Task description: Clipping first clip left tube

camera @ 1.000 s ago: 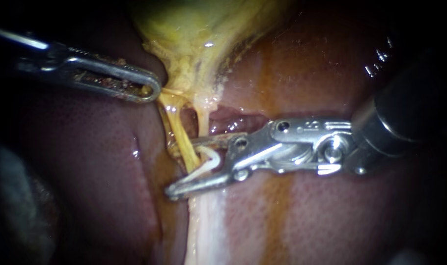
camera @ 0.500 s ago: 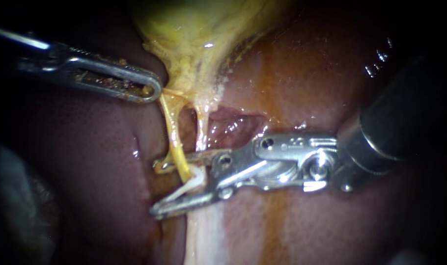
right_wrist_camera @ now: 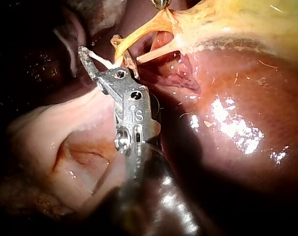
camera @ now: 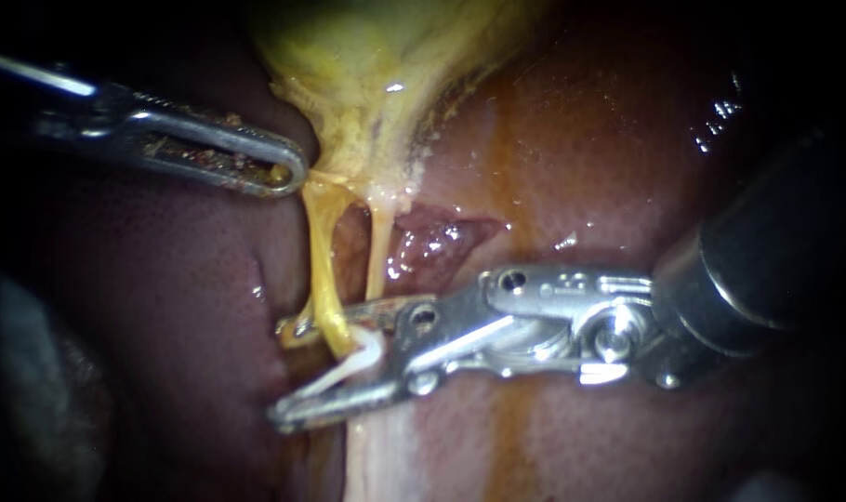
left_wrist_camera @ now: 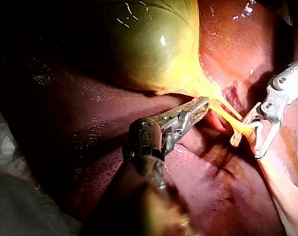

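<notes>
The left tube (camera: 319, 270) ran taut between the right instrument's (camera: 284, 372) pincer, spread wide yet gripping an open white clip (camera: 349, 365). The endoscope and left wrist views showed us the left instrument's (left_wrist_camera: 204, 103) pincer clamped on the gallbladder's (left_wrist_camera: 149, 44) yellow edge.

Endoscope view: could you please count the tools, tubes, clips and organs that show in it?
Tools: 2, left tool, right tool
Tubes: 2, left tube, right tube
Clips: 1, white clip in the right tool
Organs: 2, gallbladder, liver
Total: 7
</notes>
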Controlling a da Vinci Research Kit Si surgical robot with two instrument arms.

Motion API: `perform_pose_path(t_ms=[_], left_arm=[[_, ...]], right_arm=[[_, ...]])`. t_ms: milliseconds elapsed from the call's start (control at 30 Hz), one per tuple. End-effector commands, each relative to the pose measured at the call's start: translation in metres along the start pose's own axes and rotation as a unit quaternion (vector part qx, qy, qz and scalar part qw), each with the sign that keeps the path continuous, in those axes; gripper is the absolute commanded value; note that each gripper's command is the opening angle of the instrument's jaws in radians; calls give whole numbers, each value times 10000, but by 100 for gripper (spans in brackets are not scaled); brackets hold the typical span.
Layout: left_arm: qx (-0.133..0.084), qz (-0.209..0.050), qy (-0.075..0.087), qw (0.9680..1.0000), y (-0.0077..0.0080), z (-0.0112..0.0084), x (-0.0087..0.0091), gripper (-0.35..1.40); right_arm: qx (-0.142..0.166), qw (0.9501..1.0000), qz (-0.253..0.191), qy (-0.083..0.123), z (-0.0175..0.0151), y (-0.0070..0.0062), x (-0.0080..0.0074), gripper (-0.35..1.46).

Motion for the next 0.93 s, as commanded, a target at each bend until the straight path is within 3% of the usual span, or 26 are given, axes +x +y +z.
perform_pose_path(t_ms=[33, 333, 433, 933], left_arm=[[-1, 0, 0, 10000, 0, 0, 0, -35], [0, 0, 1, 10000, 0, 0, 0, -35], [0, 0, 1, 10000, 0, 1, 0, -35], [4, 1, 3, 10000, -2, 2, 1, -35]], right_arm=[[-28, 10000, 70, 0, -1, 0, 0, 16], [-122, 9978, 655, 35, -9, -2, 5, -35], [-124, 9965, 830, 18, -12, -2, 4, -35], [-39, 9966, 821, -33, -13, 1, 1, -35]])
